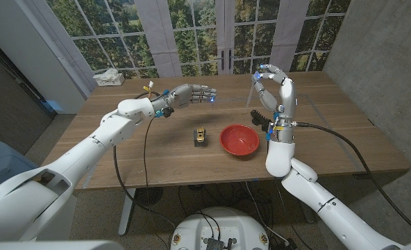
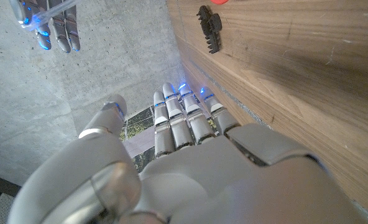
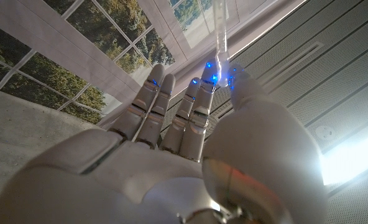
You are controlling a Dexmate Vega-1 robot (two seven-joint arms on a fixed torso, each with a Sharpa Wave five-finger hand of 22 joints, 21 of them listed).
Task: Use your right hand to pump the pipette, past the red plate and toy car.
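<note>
Head view: raised right hand (image 1: 273,85) pinches clear slender pipette (image 1: 253,92).

Pipette (image 3: 220,31): clear stem cut off by the frame edge, bulb hidden behind the right robot hand (image 3: 190,118) | Toy car (image 1: 200,137): too small for detail | Red plate (image 2: 220,1): cropped to a sliver.

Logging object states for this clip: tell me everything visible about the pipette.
The pipette is a thin, clear, plastic-looking tube, hard to make out against the bright windows. The right hand, raised above the table's far side beyond the red plate, pinches it at the fingertips; in the right wrist view the stem runs straight out past them. In the head view it hangs as a faint line down from the hand. Its bulb is hidden in the grip. Nothing else touches it.
</note>
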